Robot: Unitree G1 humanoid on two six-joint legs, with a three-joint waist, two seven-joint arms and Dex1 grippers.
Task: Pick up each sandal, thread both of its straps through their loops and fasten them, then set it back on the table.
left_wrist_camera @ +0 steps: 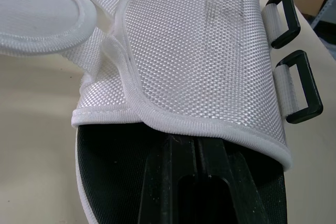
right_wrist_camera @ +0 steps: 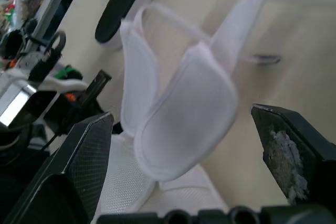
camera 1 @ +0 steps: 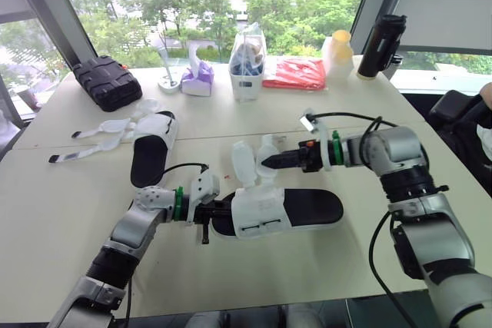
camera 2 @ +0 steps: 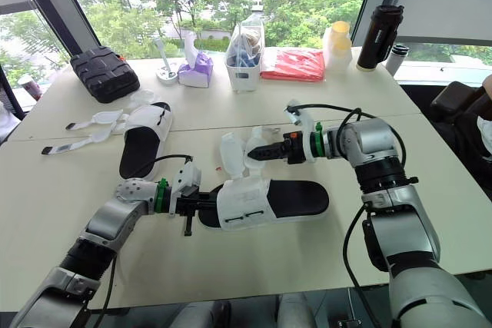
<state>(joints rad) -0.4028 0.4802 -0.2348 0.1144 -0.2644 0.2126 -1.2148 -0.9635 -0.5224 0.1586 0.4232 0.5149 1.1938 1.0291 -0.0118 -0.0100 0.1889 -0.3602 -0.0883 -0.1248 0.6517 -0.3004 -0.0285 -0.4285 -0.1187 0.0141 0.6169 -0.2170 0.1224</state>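
The near sandal (camera 1: pixel 277 209), black sole with a white mesh upper, lies on the table (camera 1: pixel 61 213). Its two white straps (camera 1: pixel 243 164) stand up unfastened. My left gripper (camera 1: pixel 217 216) is at the toe end, its shut fingers (left_wrist_camera: pixel 197 182) pushed in under the upper (left_wrist_camera: pixel 194 51). Two black loops (left_wrist_camera: pixel 302 85) hang on the upper's side. My right gripper (right_wrist_camera: pixel 181 114) is open, with one raised strap (right_wrist_camera: pixel 184 124) between its fingers and untouched. The second sandal (camera 1: pixel 151 151) lies further left with its straps (camera 1: pixel 100 132) spread flat.
Along the far edge stand a black case (camera 1: pixel 106 81), a purple tissue pack (camera 1: pixel 198 78), a white caddy (camera 1: pixel 247 67), a red packet (camera 1: pixel 296 73), a yellow-lidded bottle (camera 1: pixel 338 51) and a black flask (camera 1: pixel 382 45). A person (camera 1: pixel 484 117) sits at the right edge.
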